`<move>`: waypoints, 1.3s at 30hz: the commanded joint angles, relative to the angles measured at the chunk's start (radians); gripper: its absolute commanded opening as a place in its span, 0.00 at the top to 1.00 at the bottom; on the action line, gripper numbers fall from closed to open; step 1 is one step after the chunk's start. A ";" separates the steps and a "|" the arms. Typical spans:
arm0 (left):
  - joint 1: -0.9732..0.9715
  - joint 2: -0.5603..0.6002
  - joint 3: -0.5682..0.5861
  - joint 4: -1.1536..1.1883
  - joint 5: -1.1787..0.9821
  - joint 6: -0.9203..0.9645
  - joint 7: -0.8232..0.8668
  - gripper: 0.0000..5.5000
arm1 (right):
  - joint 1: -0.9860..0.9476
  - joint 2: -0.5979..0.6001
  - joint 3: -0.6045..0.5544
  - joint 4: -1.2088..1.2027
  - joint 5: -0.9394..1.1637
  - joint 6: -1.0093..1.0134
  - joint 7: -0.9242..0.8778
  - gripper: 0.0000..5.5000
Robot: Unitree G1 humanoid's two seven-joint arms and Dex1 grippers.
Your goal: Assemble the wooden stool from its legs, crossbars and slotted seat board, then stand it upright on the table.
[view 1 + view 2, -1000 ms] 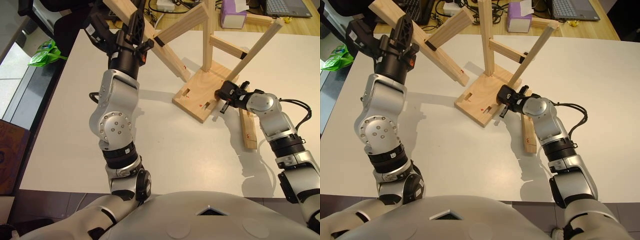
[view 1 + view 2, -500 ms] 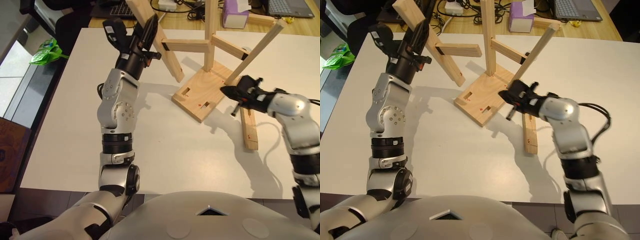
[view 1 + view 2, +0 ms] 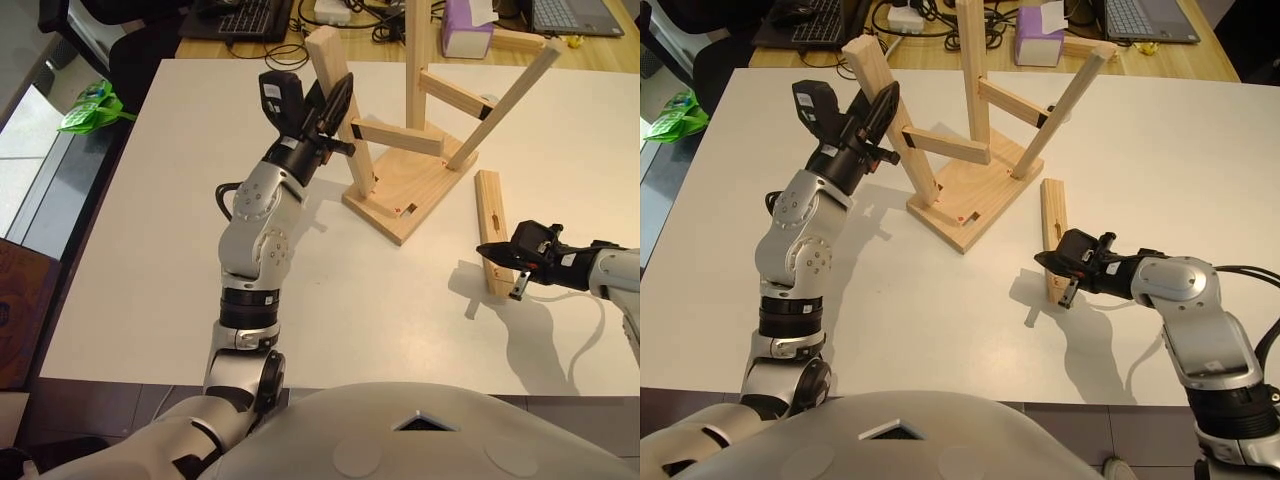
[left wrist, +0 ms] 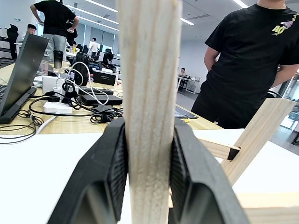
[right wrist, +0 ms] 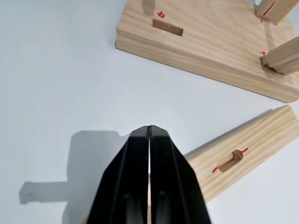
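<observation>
**Item 1.** Pale rectangular wooden slotted seat board (image 3: 405, 200), flat on the white bench (image 3: 150, 250). One upright pale-wood leg (image 3: 417, 60) and one slanted leg (image 3: 505, 100) stand in it, joined by a crossbar (image 3: 455, 90).

**Item 2.** Third pale-wood leg (image 3: 360, 155) with short crossbar (image 3: 400, 138), pinched between the left gripper (image 4: 148, 140) fingers (image 4: 110, 177). Its foot is at the board's corner slot; whether it is seated cannot be told.

**Item 3.** Fourth leg (image 3: 492, 225), loose on the bench beside the board. The right gripper (image 5: 149, 140) is above its near end, fingers pressed together, holding nothing.

**Handling.** Probably seating the third leg. Square the foot over its slot, align the short crossbar's free end with the empty front slot, then press straight down. Skewing could lever the board up.
</observation>
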 commanded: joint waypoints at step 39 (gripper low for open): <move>0.012 -0.024 -0.031 -0.021 0.080 0.012 -0.030 0.81 | -0.043 0.036 0.040 0.022 0.003 -0.013 -0.090 1.00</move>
